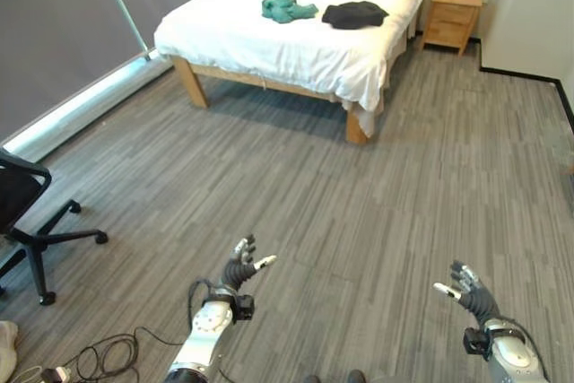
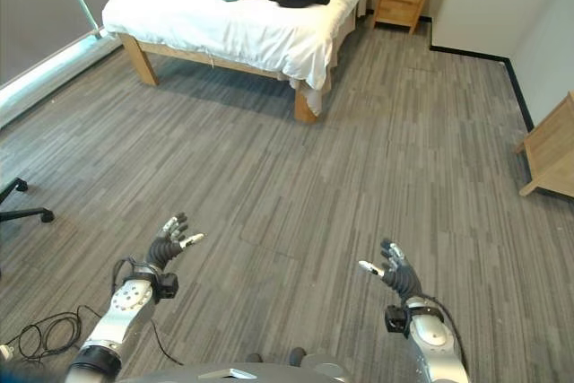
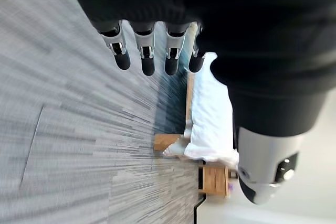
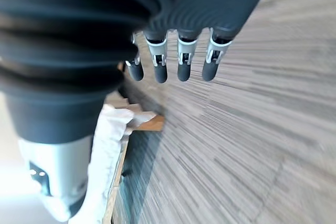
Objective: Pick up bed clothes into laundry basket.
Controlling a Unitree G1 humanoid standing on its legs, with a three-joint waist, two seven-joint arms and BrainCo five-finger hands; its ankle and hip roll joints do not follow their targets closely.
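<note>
- At the top of the frame we see a crumpled teal garment (image 1: pixel 288 9) and, just beside it, a rumpled black garment (image 1: pixel 354 14), both lying on the white-sheeted wooden bed (image 1: pixel 269 42).
- Our left hand (image 1: pixel 240 270) hovers over the grey plank floor (image 1: pixel 359 195) at lower left, fingers relaxed and spread, holding nothing.
- Our right hand (image 1: pixel 466 289) hangs at lower right, likewise loosely open and empty.
- A small wooden nightstand (image 1: pixel 452 18) stands at the upper right, beside the bed.
- A black office chair (image 1: pixel 27 221) sits at the left edge.
</note>
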